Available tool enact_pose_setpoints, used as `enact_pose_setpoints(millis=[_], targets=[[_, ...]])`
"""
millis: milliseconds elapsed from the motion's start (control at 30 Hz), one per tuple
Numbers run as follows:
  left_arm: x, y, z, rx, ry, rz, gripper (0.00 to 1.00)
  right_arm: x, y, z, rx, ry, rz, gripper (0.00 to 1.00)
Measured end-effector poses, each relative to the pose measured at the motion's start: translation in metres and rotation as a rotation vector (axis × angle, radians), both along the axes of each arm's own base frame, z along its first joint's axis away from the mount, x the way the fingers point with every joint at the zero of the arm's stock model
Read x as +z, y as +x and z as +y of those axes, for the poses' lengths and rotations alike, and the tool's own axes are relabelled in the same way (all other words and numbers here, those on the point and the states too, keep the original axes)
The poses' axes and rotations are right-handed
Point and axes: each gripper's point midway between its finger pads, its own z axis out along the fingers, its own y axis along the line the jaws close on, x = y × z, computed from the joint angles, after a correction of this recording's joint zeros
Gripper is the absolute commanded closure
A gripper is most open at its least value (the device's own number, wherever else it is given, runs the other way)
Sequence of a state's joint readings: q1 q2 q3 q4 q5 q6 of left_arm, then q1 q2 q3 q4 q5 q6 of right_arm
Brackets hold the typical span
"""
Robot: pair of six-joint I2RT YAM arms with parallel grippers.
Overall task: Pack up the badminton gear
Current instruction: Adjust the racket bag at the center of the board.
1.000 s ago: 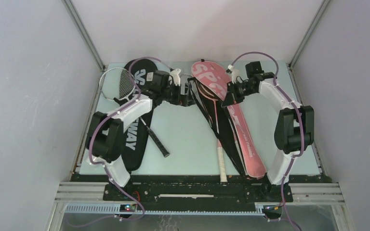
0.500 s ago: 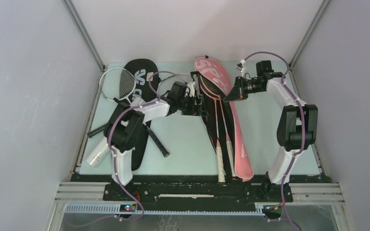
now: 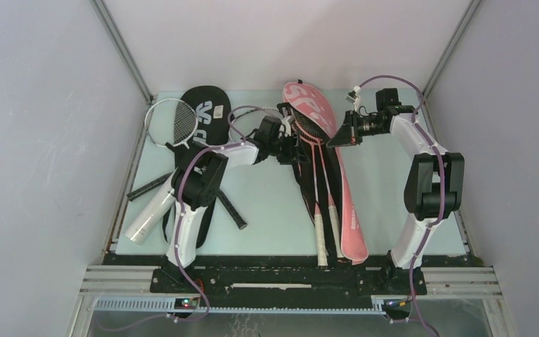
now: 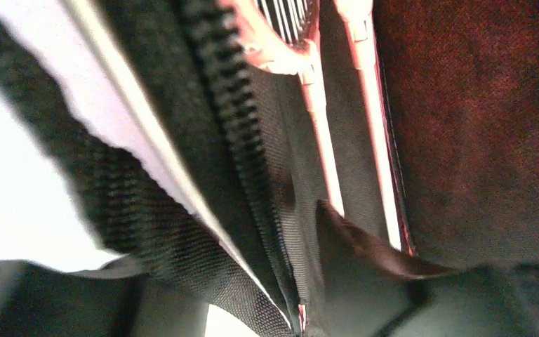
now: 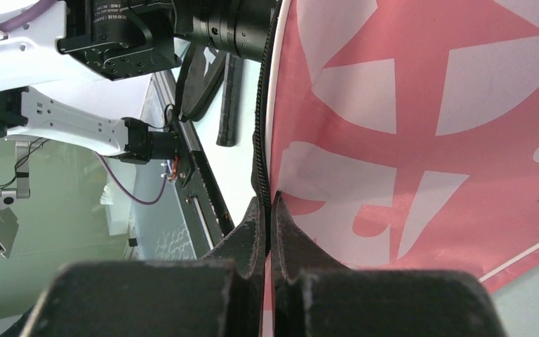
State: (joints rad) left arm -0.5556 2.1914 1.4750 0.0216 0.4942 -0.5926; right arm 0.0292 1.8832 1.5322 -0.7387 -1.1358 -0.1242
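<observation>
From above, the pink "SPORT" racket cover [image 3: 307, 104] lies open at about one o'clock on the table [image 3: 267, 203]. Two pink rackets [image 3: 321, 228] lie inside it, with their handles pointing to six o'clock. The right gripper [image 3: 335, 138] is at the cover's three o'clock edge and the left gripper [image 3: 289, 146] at its nine o'clock edge. The black "CROSSWAY" racket cover [image 3: 207, 112] and the white-framed racket [image 3: 172, 121] lie at eleven o'clock. The long white tube [image 3: 147, 214] lies at eight o'clock.

The left wrist view is very close up. It shows the cover's black zipper [image 4: 242, 154] and the pink racket shafts beside it. The fingers are a dark blur, so I cannot tell if they have hold of anything.

In the right wrist view the fingers are pinched tight on the pink cover's zipper edge.

I think the step is closing the pink cover over the rackets. Next, the left gripper needs a firm hold on its side so the two edges can come together.
</observation>
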Motion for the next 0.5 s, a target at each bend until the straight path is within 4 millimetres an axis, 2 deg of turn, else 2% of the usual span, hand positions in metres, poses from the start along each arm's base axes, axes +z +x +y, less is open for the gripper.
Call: enact_pose_setpoints(millis=[67, 100, 167, 367, 500], targets=[[0.000, -0.001, -0.003, -0.001, -0.016, 0.013, 0.71, -0.001, 0.000, -0.001, -0.001, 0.000, 0.001, 1.00], [0.002, -0.001, -0.004, 0.000, -0.026, 0.017, 0.75, -0.001, 0.000, -0.001, -0.002, -0.001, 0.002, 1.00], [0.006, -0.002, -0.007, -0.007, -0.049, 0.016, 0.99, -0.002, 0.000, -0.002, -0.005, -0.006, 0.005, 1.00], [0.015, 0.001, -0.004, -0.007, -0.077, 0.018, 1.00, -0.013, 0.003, -0.009, -0.048, -0.063, 0.031, 0.99], [0.037, -0.002, 0.007, 0.008, -0.085, 0.021, 1.00, -0.019, 0.006, -0.014, -0.087, -0.114, 0.047, 0.94]])
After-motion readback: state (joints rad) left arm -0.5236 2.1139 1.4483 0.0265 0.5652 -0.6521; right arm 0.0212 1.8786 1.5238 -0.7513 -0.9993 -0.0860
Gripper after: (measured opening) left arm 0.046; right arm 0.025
